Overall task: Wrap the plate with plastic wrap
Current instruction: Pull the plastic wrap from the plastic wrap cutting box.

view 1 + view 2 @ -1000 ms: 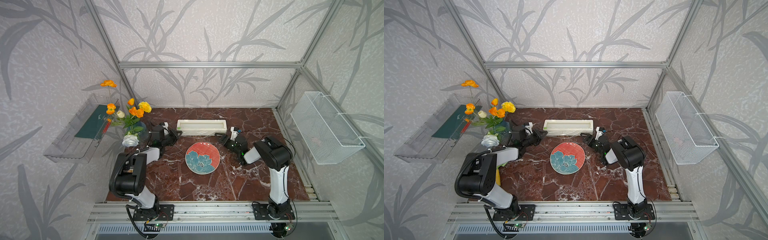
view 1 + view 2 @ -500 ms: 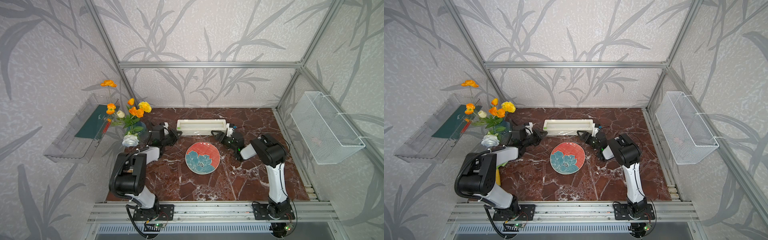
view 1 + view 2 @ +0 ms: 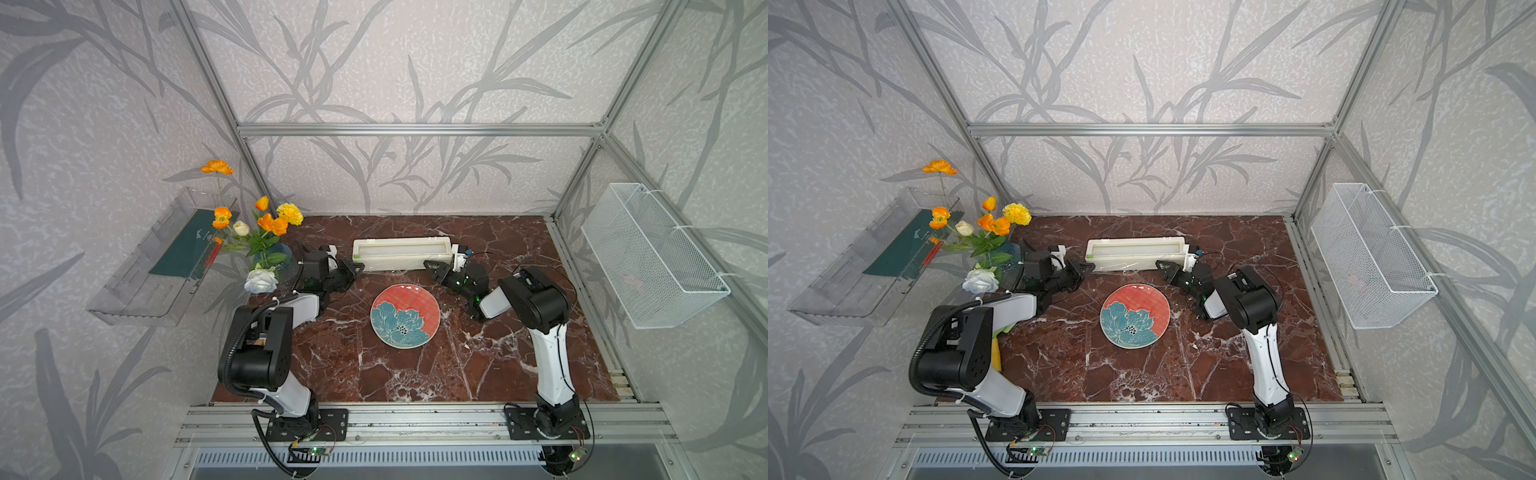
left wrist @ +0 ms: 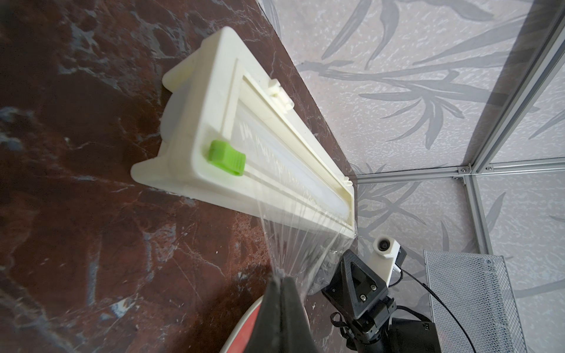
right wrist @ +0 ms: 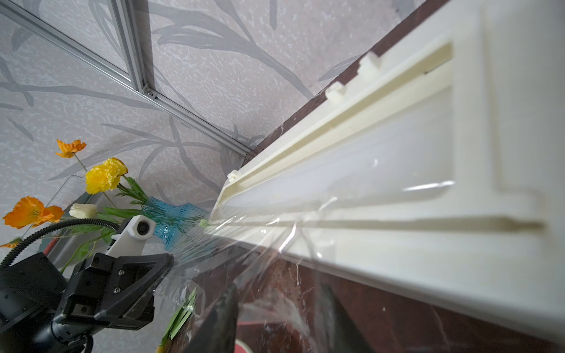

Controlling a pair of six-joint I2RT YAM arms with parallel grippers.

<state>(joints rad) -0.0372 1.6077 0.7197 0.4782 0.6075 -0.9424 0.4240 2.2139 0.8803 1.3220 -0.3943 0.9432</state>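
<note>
Left gripper clamped on the plastic wrap; right gripper straddles its other corner, fingers apart. We note the plate between both, nearer the front edge of the table.

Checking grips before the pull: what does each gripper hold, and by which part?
Left gripper: shut on the plastic wrap at its pulled-out edge. Right gripper: jaws apart around the same edge, holding nothing yet.

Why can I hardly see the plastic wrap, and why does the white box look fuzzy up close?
In the left wrist view the plastic wrap shows as faint shiny streaks fanning from the white box; in the right wrist view glare lines mark it and the box's near end is out of focus; in both top views it is almost invisible.
</note>
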